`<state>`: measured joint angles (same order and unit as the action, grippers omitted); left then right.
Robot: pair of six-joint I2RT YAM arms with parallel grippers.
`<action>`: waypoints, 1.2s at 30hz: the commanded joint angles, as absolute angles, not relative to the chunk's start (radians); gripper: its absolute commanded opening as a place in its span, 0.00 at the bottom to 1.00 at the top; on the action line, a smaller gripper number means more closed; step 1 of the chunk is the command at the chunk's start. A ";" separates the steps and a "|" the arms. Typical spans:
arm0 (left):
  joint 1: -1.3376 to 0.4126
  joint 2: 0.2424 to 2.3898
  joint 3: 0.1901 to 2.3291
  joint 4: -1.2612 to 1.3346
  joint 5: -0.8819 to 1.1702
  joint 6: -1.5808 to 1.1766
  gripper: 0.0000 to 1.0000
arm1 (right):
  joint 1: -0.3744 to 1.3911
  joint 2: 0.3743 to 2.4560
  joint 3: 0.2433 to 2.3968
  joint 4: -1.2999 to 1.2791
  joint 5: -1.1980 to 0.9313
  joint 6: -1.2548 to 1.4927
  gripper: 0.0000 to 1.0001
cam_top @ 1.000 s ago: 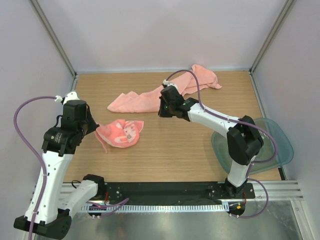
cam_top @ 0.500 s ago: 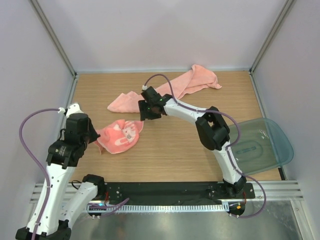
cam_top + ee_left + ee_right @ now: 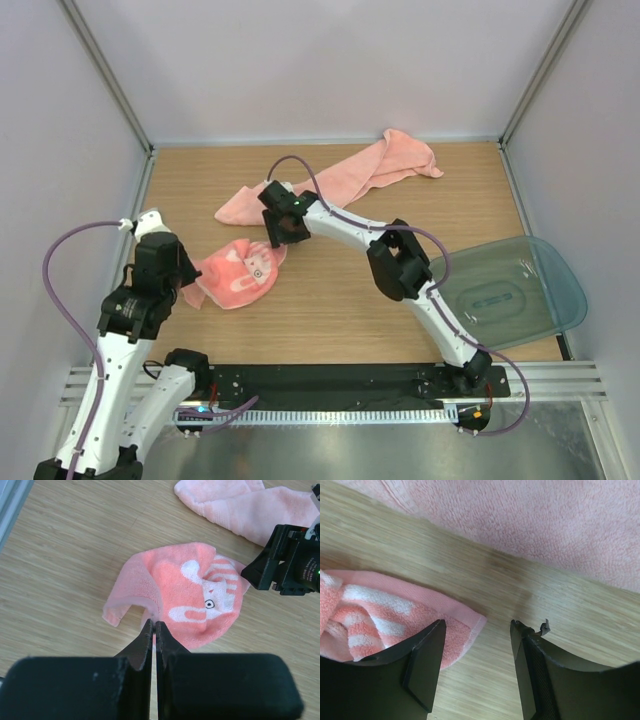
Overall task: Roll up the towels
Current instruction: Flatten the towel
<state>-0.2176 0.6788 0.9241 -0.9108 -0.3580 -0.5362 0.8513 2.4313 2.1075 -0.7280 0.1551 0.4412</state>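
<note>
The smaller towel (image 3: 238, 272), salmon with whitish stripes and a printed face, lies bunched left of centre. My left gripper (image 3: 154, 625) is shut, pinching that small towel (image 3: 190, 595) at its near edge. The long plain towel (image 3: 330, 180) stretches from the middle toward the back right. My right gripper (image 3: 283, 232) hovers open at the small towel's far corner. In the right wrist view the right gripper (image 3: 477, 625) has the small towel's corner between its fingers. A striped part of the small towel (image 3: 380, 615) lies under its left finger, and the long towel (image 3: 545, 525) lies just beyond.
A translucent teal-grey tray (image 3: 540, 320) sits at the right edge, partly over the table's rim. Grey walls enclose the table on three sides. The right arm reaches across the middle of the wooden table (image 3: 330, 310).
My right arm has swung left from the long towel's middle to the small towel's far corner, and its jaws have opened. The left arm drew slightly nearer, still shut.
</note>
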 commanded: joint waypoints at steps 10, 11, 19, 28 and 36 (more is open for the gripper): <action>-0.218 0.650 0.914 -0.844 -0.370 -0.508 0.00 | 0.897 2.517 2.217 -0.831 0.261 0.416 0.42; -0.216 0.647 0.914 -0.842 -0.370 -0.509 0.00 | 0.899 2.528 2.215 -0.834 0.262 0.419 0.39; -0.216 0.660 0.913 -0.842 -0.373 -0.502 0.00 | 0.902 2.537 2.194 -0.830 0.282 0.437 0.15; -0.216 0.673 0.940 -0.851 -0.371 -0.500 0.00 | 0.812 2.275 1.982 -0.785 0.282 0.440 0.01; -0.216 0.725 1.101 -0.905 -0.357 -0.512 0.00 | 0.683 1.734 1.548 -0.762 0.255 0.394 0.01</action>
